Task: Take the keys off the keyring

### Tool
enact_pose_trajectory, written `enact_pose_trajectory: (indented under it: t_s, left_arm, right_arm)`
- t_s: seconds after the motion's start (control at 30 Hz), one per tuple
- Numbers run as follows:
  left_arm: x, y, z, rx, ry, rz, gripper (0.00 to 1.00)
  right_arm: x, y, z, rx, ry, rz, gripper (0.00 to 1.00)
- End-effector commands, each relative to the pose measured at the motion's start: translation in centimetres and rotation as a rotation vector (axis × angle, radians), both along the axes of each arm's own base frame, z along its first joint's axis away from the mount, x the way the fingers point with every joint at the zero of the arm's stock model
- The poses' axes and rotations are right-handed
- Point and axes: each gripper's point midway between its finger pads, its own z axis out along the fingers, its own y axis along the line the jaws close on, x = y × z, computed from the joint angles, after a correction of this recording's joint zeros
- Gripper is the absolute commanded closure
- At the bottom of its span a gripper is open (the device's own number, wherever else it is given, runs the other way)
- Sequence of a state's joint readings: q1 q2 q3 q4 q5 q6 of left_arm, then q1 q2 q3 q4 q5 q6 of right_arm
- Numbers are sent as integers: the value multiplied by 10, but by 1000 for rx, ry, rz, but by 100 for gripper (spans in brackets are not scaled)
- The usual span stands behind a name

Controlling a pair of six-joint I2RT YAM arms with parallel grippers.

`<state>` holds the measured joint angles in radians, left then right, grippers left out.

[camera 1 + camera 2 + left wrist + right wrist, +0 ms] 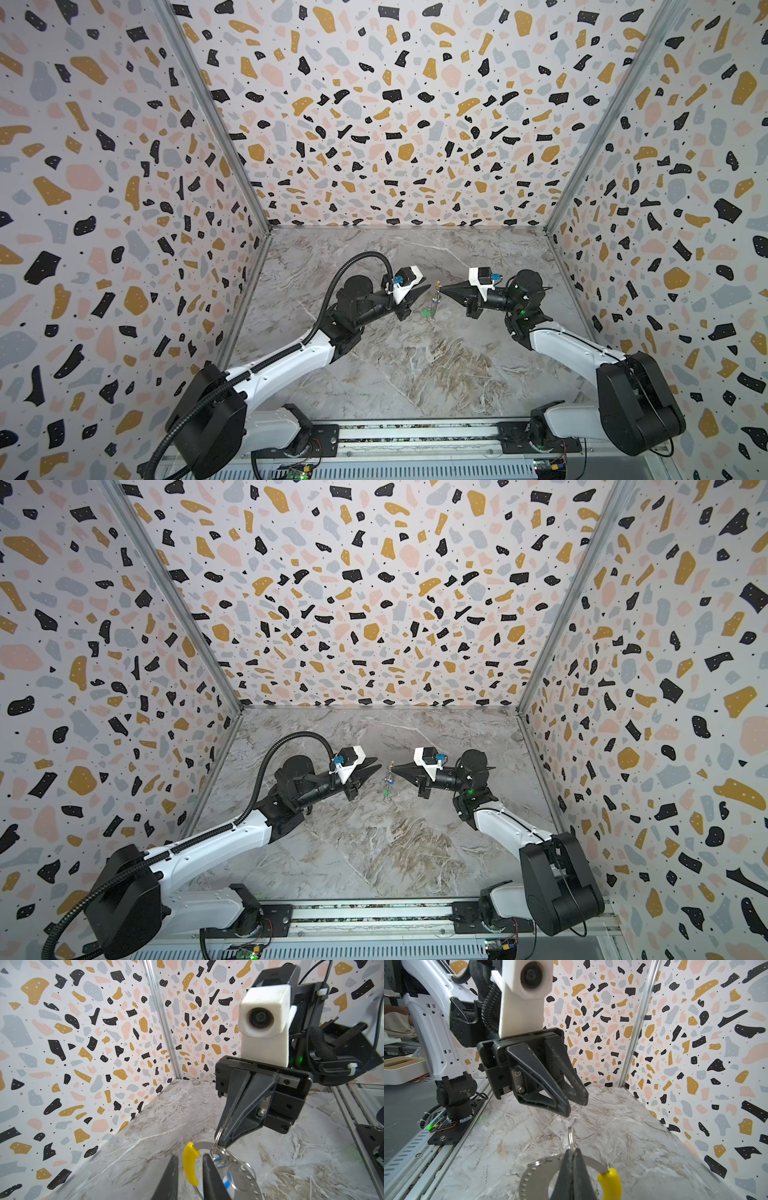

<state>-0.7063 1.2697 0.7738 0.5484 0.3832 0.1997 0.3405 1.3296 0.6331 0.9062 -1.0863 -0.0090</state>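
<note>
Above the middle of the bench (415, 365), the keyring (533, 1174) hangs from the right hand (223, 1142), whose jaws are pinched tight on its band. The keys (387, 787) dangle beneath. Thin, stiff, slick and light, the ring looks best gripped at its yellow sleeve (190, 1163). The left hand (574, 1106) points level at it from just beside, jaws narrowly parted and empty.
</note>
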Motion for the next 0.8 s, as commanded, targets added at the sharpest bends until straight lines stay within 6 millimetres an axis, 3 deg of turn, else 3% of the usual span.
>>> enact_pose_trajectory:
  t_s: [0.0, 0.33, 0.77]
  left_arm:
    - [-9, -9, 24, -38, -64, -68, 77]
    - [-7, -19, 8, -3, -30, -103, 77]
    - [-12, -20, 22, -36, -63, -118, 81]
  right_arm:
    - [-1, 0, 18, 21, -52, 16, 100]
    - [-3, 0, 18, 29, -54, 16, 100]
    - [-6, 1, 15, 24, -33, 37, 100]
